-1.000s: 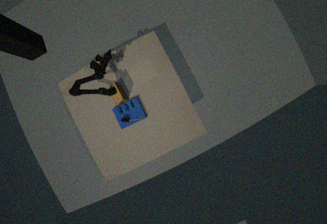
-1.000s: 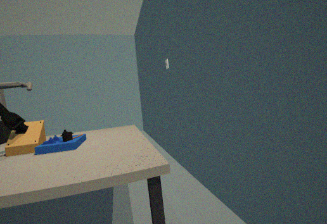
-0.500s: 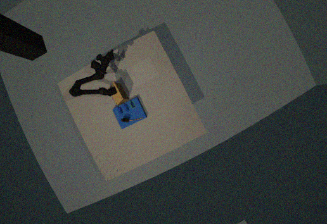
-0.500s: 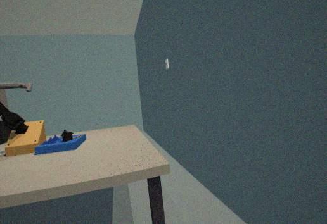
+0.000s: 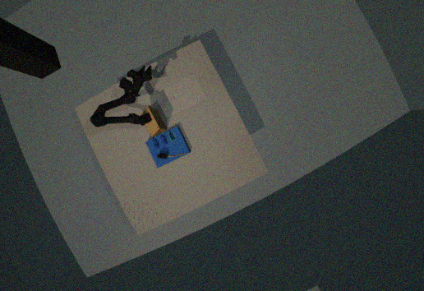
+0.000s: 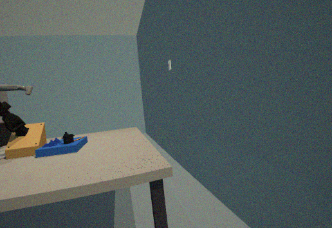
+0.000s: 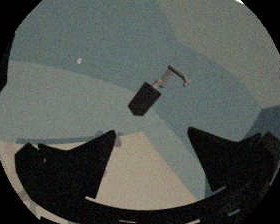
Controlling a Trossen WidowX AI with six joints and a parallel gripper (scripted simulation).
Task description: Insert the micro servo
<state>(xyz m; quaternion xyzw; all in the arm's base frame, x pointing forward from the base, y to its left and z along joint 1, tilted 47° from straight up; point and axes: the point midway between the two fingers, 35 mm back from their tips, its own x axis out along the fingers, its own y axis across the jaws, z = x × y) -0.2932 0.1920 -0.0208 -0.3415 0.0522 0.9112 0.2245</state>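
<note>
My gripper (image 5: 148, 73) (image 7: 152, 132) is open, with nothing between its fingers. It is held up away from the deck, off toward the upper edge of the table in the top view, and is out of frame in the exterior view. The blue deck (image 5: 166, 162) (image 6: 51, 153) lies on the table. A black micro servo (image 5: 163, 155) (image 6: 68, 138) stands up from it, its orange cable (image 5: 177, 154) (image 6: 80, 138) running toward the deck's edge. A green-rimmed dark pocket (image 5: 172, 136) shows near another edge. Whether the servo's ears lie flat and where its shaft points are too small to tell.
An orange wedge (image 5: 152, 127) (image 6: 29, 142) under the arm's base stands right beside the deck. Small blue parts (image 5: 163, 139) (image 6: 55, 142) rise from the deck. The pale table (image 5: 205, 145) (image 6: 116, 158) ends in an open edge beyond the deck.
</note>
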